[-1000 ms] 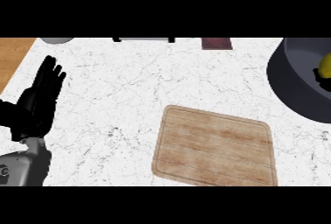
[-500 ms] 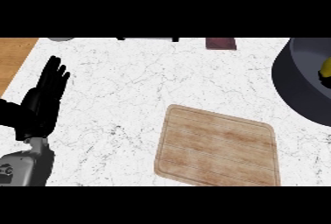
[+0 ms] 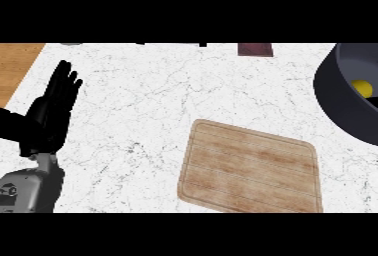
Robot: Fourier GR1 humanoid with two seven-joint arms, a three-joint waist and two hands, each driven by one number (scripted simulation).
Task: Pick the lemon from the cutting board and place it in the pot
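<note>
Looking steeply down on a white marble counter (image 3: 170,95), the head view shows the left hand (image 3: 52,112) at the view's left edge, resting open with its black fingers straight and pointing away from the robot, holding nothing. Its grey forearm (image 3: 29,190) enters from the lower left corner, nearest the viewer. Of the right hand, only a bit of its black fingers shows, in the pot by the lemon at the view's right edge.

To the right of the hand and nearer the robot lies the wooden cutting board (image 3: 251,170), flat on the counter and turned slightly askew, its top bare, well apart from the hand. Farther to the right, cut by the view's right edge, stands the dark pot (image 3: 341,105); the yellow lemon (image 3: 361,87) lies inside it, against the visible part of the pot's floor. The pot's near wall stands just beyond the board's far right corner.

Beyond the hand, at the far left, a strip of brown wooden surface (image 3: 18,62) borders the marble. At the far edge, right of centre, a small dark reddish object (image 3: 255,49) is too cropped to identify.
</note>
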